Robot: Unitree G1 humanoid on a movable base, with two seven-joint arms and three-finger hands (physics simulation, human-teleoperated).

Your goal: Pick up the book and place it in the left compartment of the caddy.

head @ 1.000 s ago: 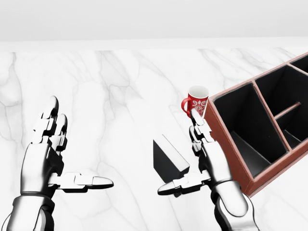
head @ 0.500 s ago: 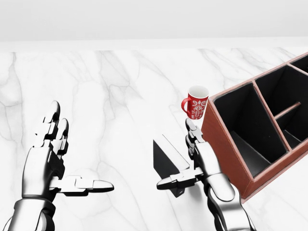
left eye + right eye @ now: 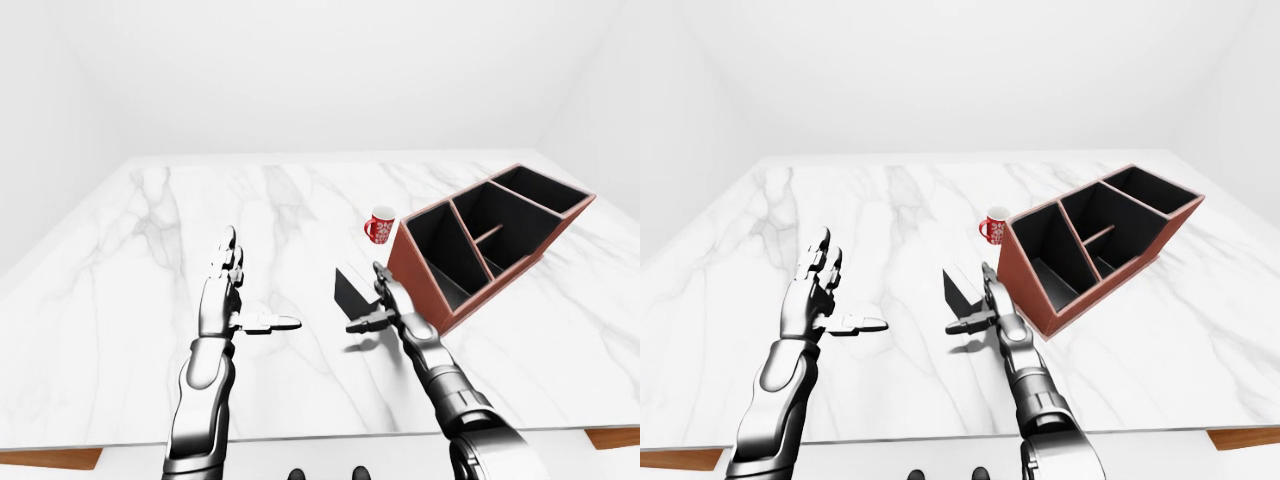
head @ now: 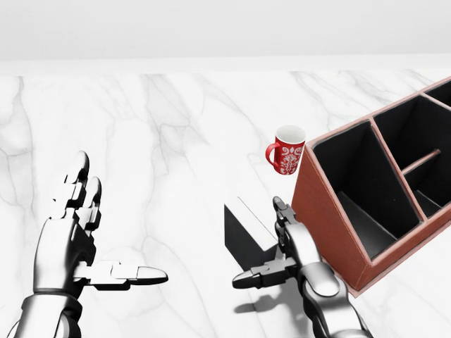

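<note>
Book upright on desk, just left of caddy. Right robot hand spread, beside book. Left robot hand spread, empty. Close fingers squarely across book before lifting; clear caddy wall.

no readable text anywhere, red mug just left of caddy carries only a white ornamental pattern, no letters or numbers, book cover plain dark, caddy walls unmarked
</note>
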